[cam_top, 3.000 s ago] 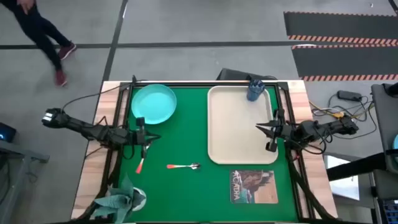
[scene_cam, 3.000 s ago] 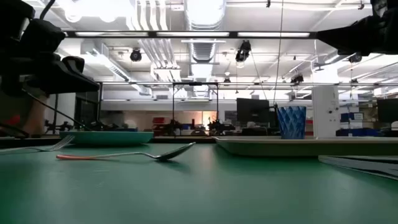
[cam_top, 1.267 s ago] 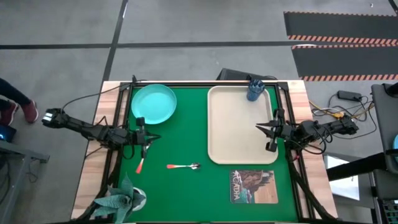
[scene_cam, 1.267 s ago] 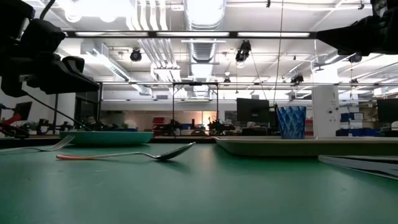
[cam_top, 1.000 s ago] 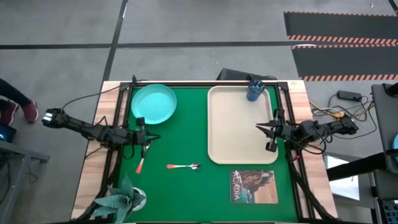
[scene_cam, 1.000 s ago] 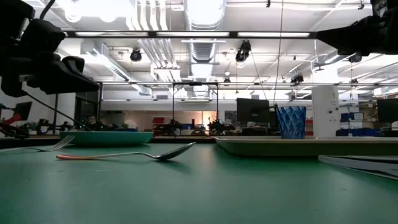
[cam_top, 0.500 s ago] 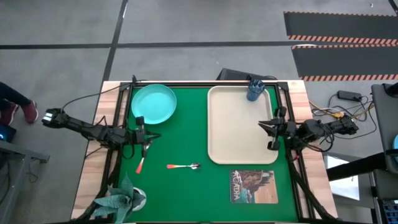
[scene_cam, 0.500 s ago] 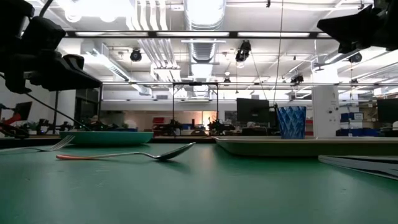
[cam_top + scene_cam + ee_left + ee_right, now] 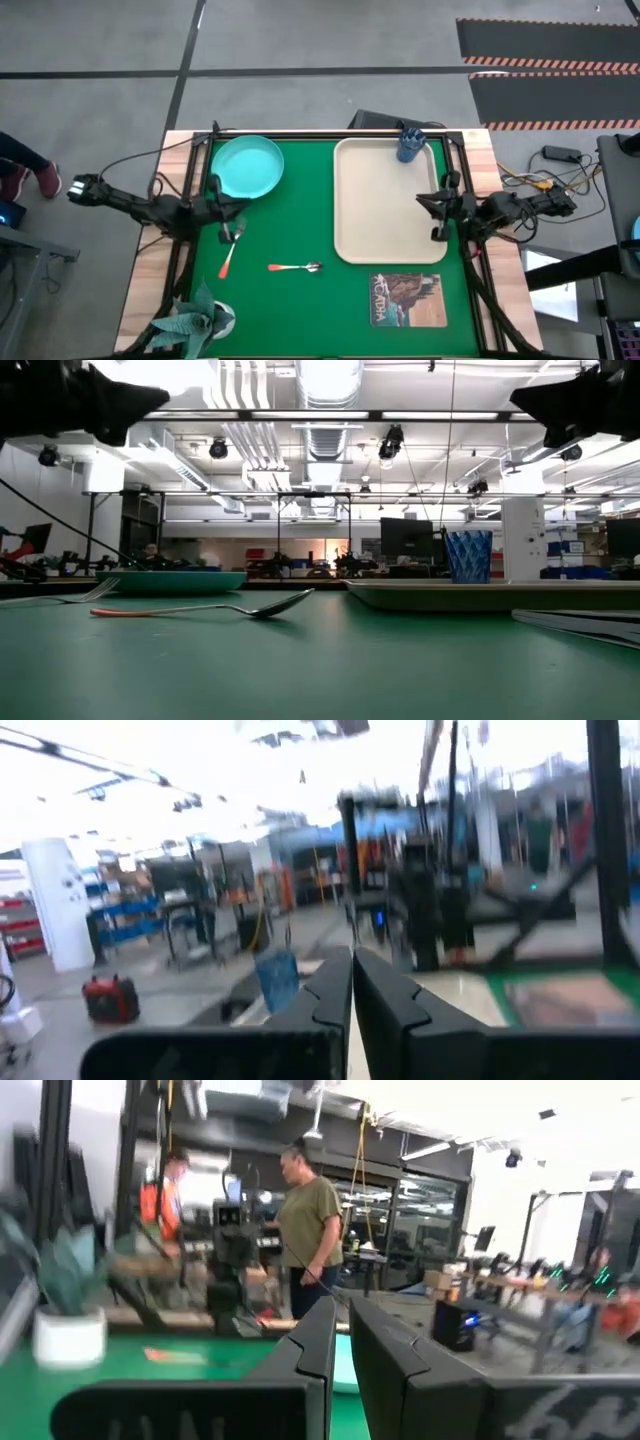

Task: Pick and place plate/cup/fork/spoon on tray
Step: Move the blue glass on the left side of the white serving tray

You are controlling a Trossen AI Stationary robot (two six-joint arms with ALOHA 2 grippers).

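High view: left hand (image 9: pixel 222 212) clenched, empty, hovering just below plate (image 9: pixel 246 166), above fork (image 9: pixel 230 250) lying on green surface (image 9: pixel 295 220). Spoon (image 9: pixel 294 267) lies nearby toward centre. Cup (image 9: pixel 409 146) stands in far corner of tray (image 9: pixel 385 200). Right hand (image 9: pixel 437 205) at tray's right edge, fingers nearly closed, apparently empty.

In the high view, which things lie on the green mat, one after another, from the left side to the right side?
fork → plate → spoon → tray
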